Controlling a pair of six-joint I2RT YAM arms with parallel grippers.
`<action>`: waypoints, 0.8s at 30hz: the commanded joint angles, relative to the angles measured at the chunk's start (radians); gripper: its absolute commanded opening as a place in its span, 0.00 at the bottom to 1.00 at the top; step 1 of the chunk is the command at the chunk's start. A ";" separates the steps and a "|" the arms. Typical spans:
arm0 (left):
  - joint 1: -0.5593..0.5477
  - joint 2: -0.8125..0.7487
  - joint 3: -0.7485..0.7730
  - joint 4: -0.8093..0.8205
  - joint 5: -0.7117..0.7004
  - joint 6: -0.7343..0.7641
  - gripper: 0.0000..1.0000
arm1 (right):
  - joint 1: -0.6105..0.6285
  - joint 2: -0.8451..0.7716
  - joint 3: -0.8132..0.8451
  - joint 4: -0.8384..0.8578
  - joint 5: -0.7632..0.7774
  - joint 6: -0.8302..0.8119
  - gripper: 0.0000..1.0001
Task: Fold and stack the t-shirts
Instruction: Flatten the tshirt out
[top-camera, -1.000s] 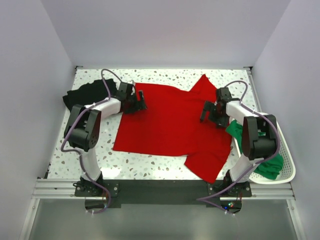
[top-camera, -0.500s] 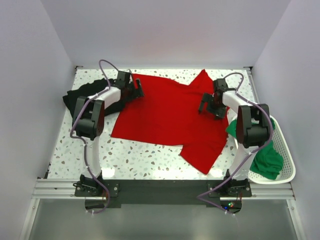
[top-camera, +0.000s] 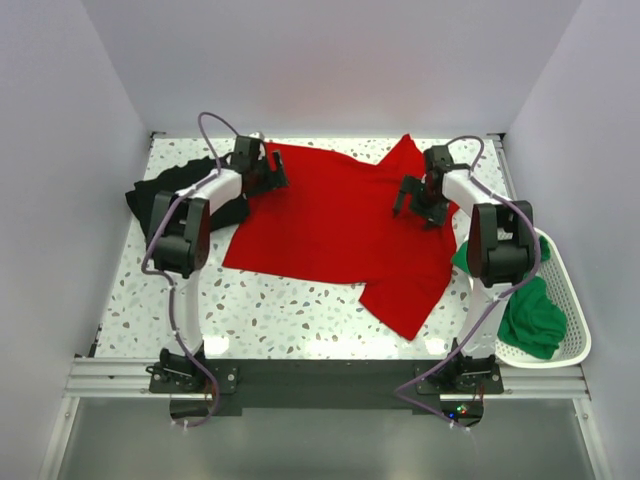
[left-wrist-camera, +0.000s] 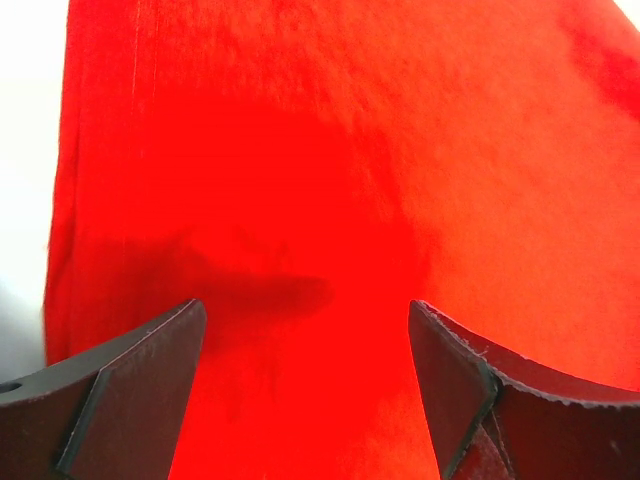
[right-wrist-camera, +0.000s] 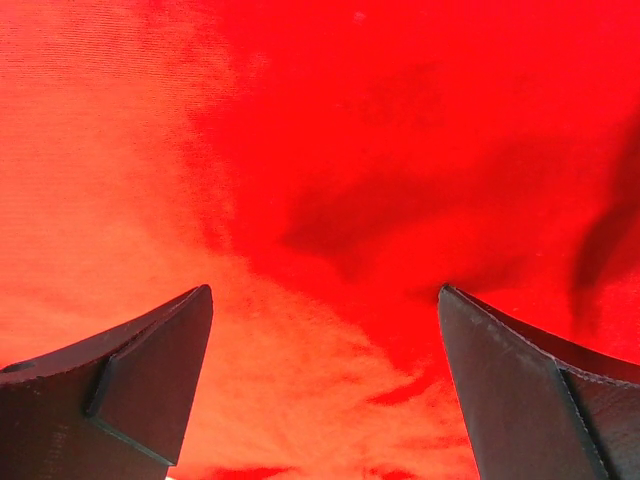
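Spreading red t-shirt (top-camera: 335, 225) across worktop (top-camera: 260, 315) centre; shifted toward upper frame since a second ago, so judged nearly placed for folding. Poised over its upper corners with left end effector (top-camera: 272, 173) and right end effector (top-camera: 414, 207), both wide, gripping nothing. Beyond: black t-shirt (top-camera: 160, 190) upper left, green t-shirt (top-camera: 535, 320) in basket (top-camera: 578, 340) lower right. No legible writing.

Red t-shirt (top-camera: 330, 225) spread nearly flat at centre, one sleeve toward five o'clock; black t-shirt (top-camera: 160, 190) crumpled at ten o'clock; green t-shirt (top-camera: 535, 320) bunched at four o'clock.

No readable text or markings.
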 joint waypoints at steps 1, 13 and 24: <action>-0.036 -0.190 -0.047 0.027 -0.027 0.040 0.87 | 0.006 -0.015 0.070 -0.037 -0.048 -0.004 0.97; -0.086 -0.758 -0.620 -0.091 -0.416 -0.018 0.72 | 0.007 -0.188 0.031 -0.094 -0.084 -0.019 0.97; 0.109 -0.901 -0.904 -0.097 -0.343 -0.075 0.49 | 0.006 -0.382 -0.106 -0.134 -0.104 -0.027 0.97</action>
